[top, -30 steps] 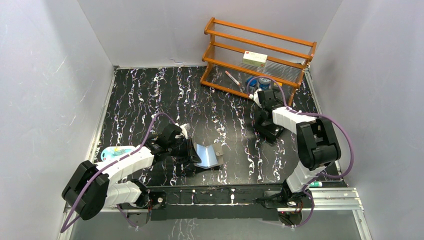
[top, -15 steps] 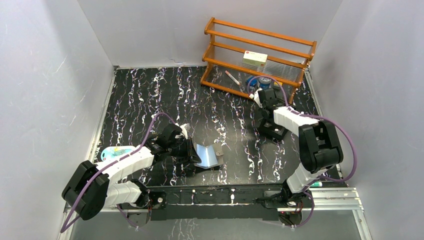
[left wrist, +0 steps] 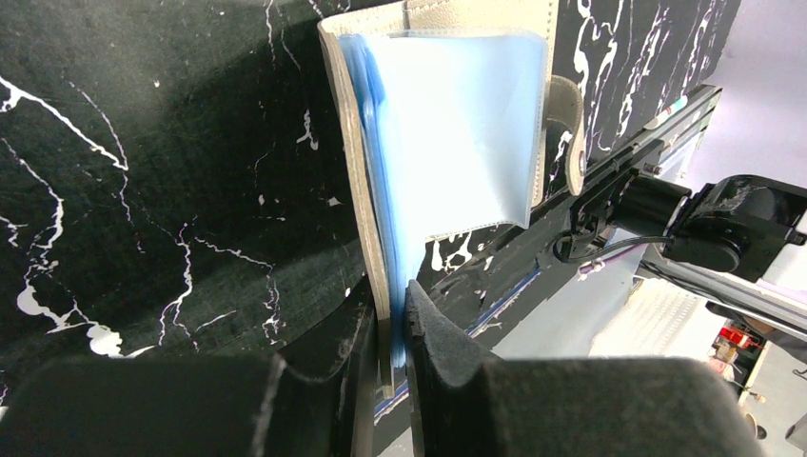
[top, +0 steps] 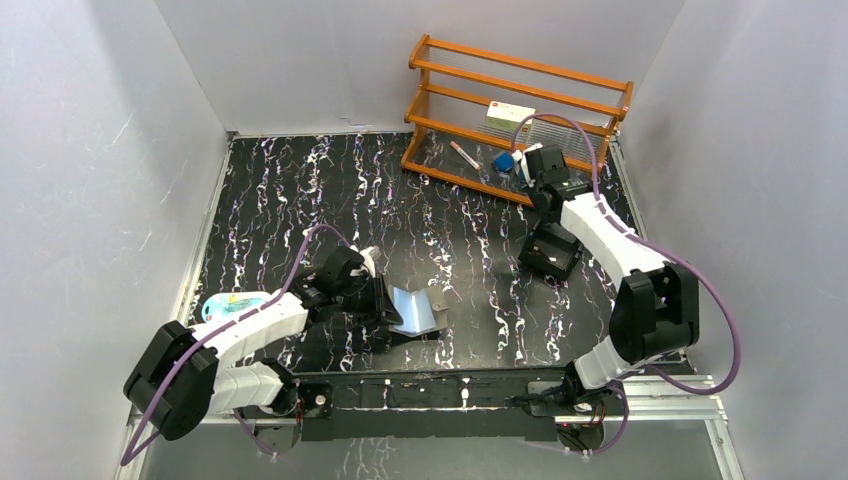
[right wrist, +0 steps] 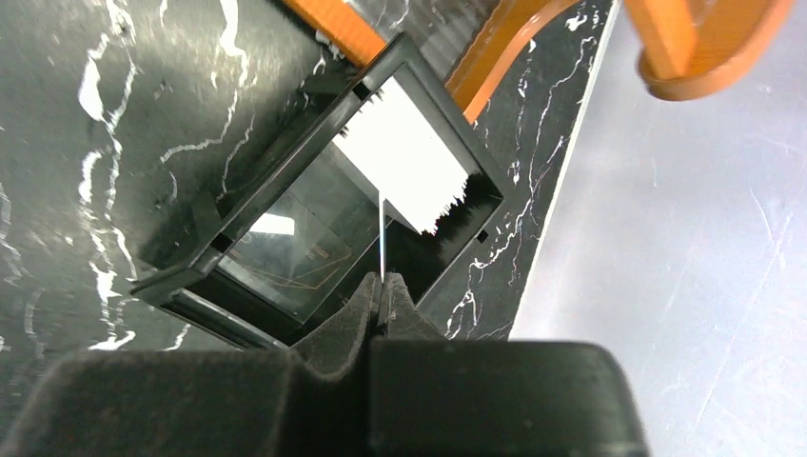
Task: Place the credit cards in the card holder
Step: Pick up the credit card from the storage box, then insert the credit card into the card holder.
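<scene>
Right hand (right wrist: 381,284), clenched on a single credit card (right wrist: 381,238) that shows edge-on as a thin pale line between its fingertips, hangs above the black tray (right wrist: 276,190) at about 3 o'clock on the bench (top: 300,200), just in front of the wooden rack (top: 520,100) at 1 o'clock. A white stack of credit cards (right wrist: 404,167) stands inside the tray against its far wall.

Across the bench, near 6 o'clock, the left hand (left wrist: 392,333) is grasping the card holder (left wrist: 447,143) by one edge. The grey cover is pinched between its fingers and the holder is propped open, its bluish clear sleeves (left wrist: 466,124) facing out.

Those sleeves look bare, with no card visible in them from the left wrist or from above, so the job appears to be at its start. One card is out of the tray and none is filed. By this showing, the card must cross toward 8 o'clock and slide into a sleeve, and the whole stack is left to follow.
</scene>
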Robot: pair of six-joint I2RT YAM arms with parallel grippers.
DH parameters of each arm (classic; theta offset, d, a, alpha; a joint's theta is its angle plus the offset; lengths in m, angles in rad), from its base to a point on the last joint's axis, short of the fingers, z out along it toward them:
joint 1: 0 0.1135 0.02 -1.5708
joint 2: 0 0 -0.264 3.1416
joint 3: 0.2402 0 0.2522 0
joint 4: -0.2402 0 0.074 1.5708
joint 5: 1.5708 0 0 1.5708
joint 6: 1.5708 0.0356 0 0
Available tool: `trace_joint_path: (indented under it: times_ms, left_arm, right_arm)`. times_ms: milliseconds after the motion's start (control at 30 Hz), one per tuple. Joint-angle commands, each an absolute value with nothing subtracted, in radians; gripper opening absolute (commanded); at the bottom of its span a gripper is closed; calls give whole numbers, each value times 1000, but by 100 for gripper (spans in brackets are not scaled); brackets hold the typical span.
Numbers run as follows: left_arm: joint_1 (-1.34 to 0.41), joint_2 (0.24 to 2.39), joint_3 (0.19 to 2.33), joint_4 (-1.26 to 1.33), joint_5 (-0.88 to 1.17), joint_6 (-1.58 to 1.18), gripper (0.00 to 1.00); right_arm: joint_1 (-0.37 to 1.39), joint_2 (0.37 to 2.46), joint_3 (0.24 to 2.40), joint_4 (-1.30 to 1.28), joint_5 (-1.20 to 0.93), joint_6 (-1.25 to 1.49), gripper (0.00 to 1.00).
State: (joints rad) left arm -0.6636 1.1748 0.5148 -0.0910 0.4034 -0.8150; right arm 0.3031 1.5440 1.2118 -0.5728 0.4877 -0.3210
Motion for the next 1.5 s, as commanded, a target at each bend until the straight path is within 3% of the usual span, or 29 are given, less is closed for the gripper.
trace_joint_path:
  times_ms: [0, 233, 333, 467, 700, 1000, 1467]
  left_arm:
    - [-669, 1154, 563, -90, 413, -815, 13]
    - [-669, 1140, 522, 41, 443, -890, 13]
    - [-669, 1163, 523, 69, 458, -903, 13]
    - [-669, 1203, 511, 104, 449, -911, 14]
    - [-669, 1274, 476, 137, 435, -905, 19]
    - [-669, 1285, 454, 129, 427, -889, 28]
    - [-669, 1247, 465, 66, 407, -862, 34]
  right_arm:
    - [303, 1494, 1308, -686, 489, -156, 0]
    - [305, 1486, 1426, -801, 480, 173, 0]
    - [306, 1491, 1492, -875, 315, 321, 0]
    - [335, 1380, 1366, -717, -50, 424, 0]
    - [439, 1257, 1129, -468, -271, 630, 0]
    - [611, 1311, 901, -193, -376, 840, 0]
    - [669, 1461, 864, -200, -393, 768, 0]
